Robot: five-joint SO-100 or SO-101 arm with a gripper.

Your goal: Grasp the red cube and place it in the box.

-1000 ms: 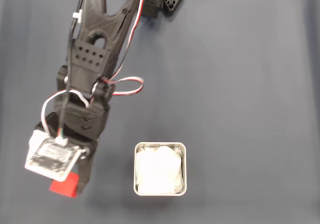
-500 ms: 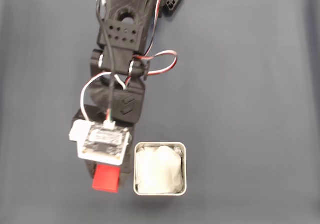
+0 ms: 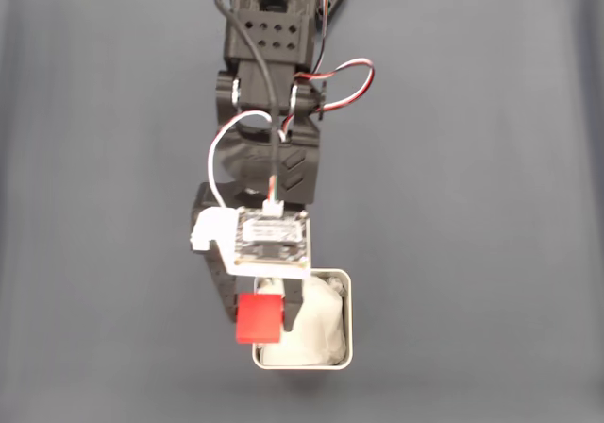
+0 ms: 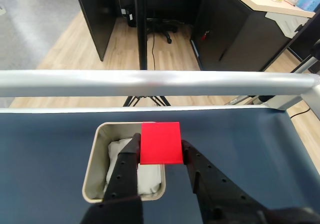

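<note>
The arm (image 3: 274,111) stretches straight down the middle of the fixed view from its base at the top edge, wrist bent forward, a small circuit board (image 3: 272,244) riding on top and red, white and black wires (image 3: 335,74) looping off to the right. The claw (image 3: 260,317) is clenched on the red cube (image 3: 259,318), and in the wrist view you can see it plainly: two black fingers (image 4: 127,166) press the red cube (image 4: 160,143) from either side, cube held level between them, the claw (image 4: 160,156) pointing away from the camera. The cube hangs at the left rim of the box (image 3: 344,347) in the fixed view, overlapping that edge. From the wrist, the box (image 4: 95,154) sits below and left of the cube, its white lining (image 4: 150,179) showing, resting on the dark blue bench (image 3: 472,206). A metal rail (image 4: 160,82) crosses beyond the bench.
</note>
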